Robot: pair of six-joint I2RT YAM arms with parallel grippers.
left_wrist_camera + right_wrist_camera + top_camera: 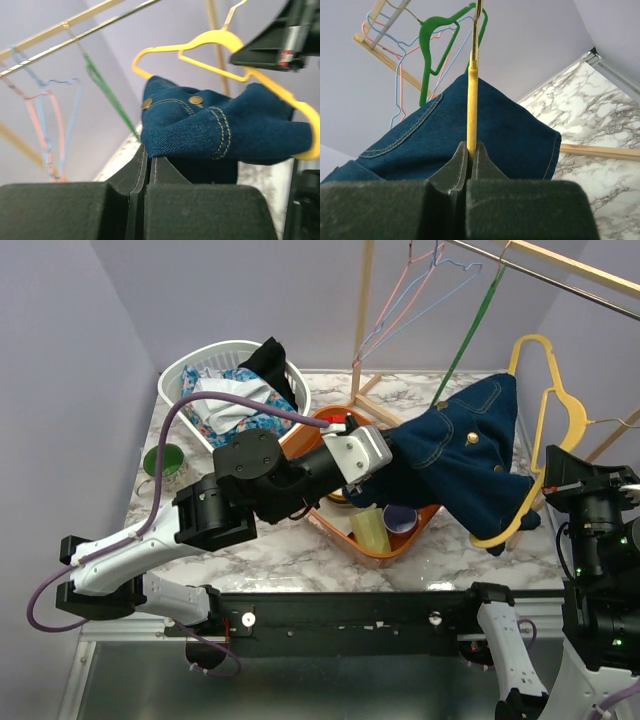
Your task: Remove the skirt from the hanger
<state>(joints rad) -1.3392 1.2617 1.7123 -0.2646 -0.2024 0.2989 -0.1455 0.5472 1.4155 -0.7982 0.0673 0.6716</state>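
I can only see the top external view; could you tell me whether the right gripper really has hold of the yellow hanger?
Observer: Yes. The right wrist view shows the right gripper shut on the yellow hanger, whose bar rises edge-on from between the fingers.
Operator: Thank you. And the other side?
Observer: In the left wrist view, the left gripper has its fingers pressed together, and the lower edge of the denim skirt meets their tips.
Operator: Is the skirt off the hanger yet?
Observer: No. In the right wrist view its fabric falls on both sides of the hanger bar.
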